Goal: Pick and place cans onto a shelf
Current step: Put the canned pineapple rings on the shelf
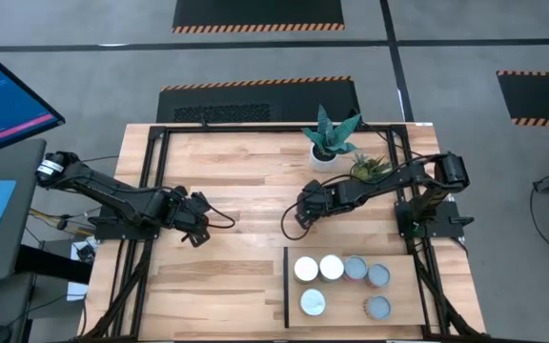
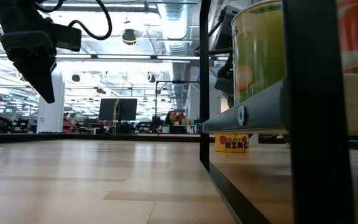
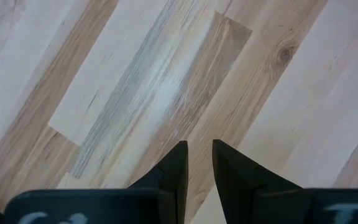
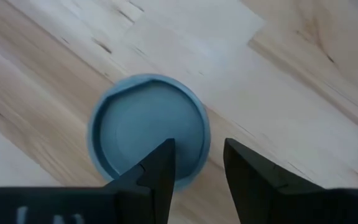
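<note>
Hovering right claw directly above can

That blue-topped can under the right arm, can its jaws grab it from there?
Not yet. The right gripper hangs just above the can with its jaws open, and only bare tabletop surrounds the can. It sits off-centre, though, so a small shift seems needed first.

Low view — shelf frame hides most cans — one label reads "RING".
</note>
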Robot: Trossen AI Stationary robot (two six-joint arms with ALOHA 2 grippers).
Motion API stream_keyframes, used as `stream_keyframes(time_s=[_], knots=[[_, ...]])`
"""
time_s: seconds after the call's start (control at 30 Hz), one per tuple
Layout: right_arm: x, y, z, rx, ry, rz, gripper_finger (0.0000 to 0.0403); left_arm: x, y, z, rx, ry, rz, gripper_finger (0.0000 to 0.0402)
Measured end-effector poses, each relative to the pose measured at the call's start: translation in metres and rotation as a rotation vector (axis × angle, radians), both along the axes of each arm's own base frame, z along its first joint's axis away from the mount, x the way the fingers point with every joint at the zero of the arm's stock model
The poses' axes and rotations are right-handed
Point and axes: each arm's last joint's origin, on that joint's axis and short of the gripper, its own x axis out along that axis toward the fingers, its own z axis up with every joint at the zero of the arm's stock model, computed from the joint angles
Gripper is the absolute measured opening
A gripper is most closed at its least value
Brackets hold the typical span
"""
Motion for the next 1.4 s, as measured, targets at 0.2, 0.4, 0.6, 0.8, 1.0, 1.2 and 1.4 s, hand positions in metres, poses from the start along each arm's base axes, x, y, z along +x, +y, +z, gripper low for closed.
stream_keyframes(time_s=[0.2, 0.4, 0.6, 0.8, 1.0, 1.2, 1.4], knots=[[0.006, 0.0, 0.002, 0.003, -0.069, 0.0, 0.0156, 0.0, 0.0, 0.0, 0.0, 0.0, 0.0, 0.0061], [0.008, 0.0, 0.003, 0.003, -0.089, 0.0, 0.015, 0.001, 0.0, 0.0, -0.005, -0.014, 0.001, 0.0061], [0.008, 0.0, 0.003, 0.003, -0.089, 0.001, 0.0146, 0.004, -0.001, 0.001, -0.017, -0.049, 0.002, 0.0061], [0.008, 0.0, 0.003, 0.003, -0.088, 0.001, 0.0143, 0.004, -0.001, 0.001, -0.016, -0.047, 0.003, 0.0061], [0.008, 0.0, 0.003, 0.007, -0.087, 0.003, 0.0143, 0.004, -0.001, 0.001, -0.013, -0.048, 0.004, 0.0061], [0.008, 0.0, 0.003, 0.006, -0.087, 0.007, 0.0141, 0.004, -0.001, 0.001, -0.011, -0.049, 0.005, 0.0061], [0.011, 0.003, -0.008, 0.016, -0.051, 0.019, 0.0143, 0.004, -0.001, 0.001, -0.01, -0.049, 0.005, 0.0061]])
